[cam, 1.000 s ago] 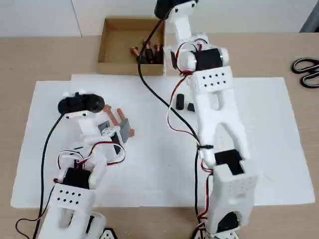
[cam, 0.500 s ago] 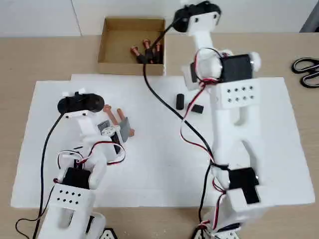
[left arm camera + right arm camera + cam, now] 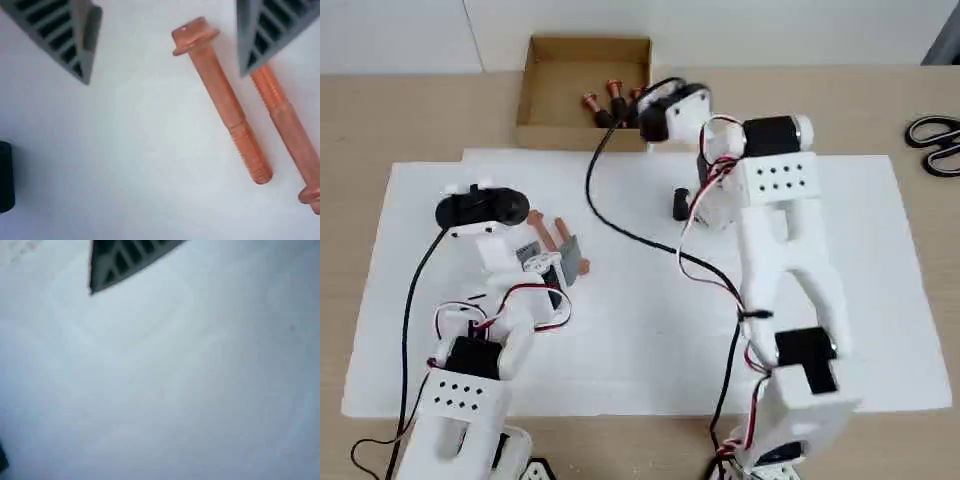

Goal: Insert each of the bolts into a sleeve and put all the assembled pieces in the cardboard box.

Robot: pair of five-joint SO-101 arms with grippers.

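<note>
Three assembled pieces (image 3: 610, 104) are sitting in the cardboard box (image 3: 534, 100). Two bolts (image 3: 220, 100) are waiting beneath the spread-apart left end effector (image 3: 166, 72); the right end effector (image 3: 713, 208) cannot be judged

Copper, black and white all across this table (image 3: 380, 110) of pale wood!
Copper-orange bolts (image 3: 220, 100) on the white sheet (image 3: 640, 340), a black sleeve (image 3: 681, 204), the brown cardboard box (image 3: 570, 137), grey ribbed fingers (image 3: 70, 30) on the left gripper (image 3: 165, 76), black scissors (image 3: 932, 142) at the table's right edge.
</note>
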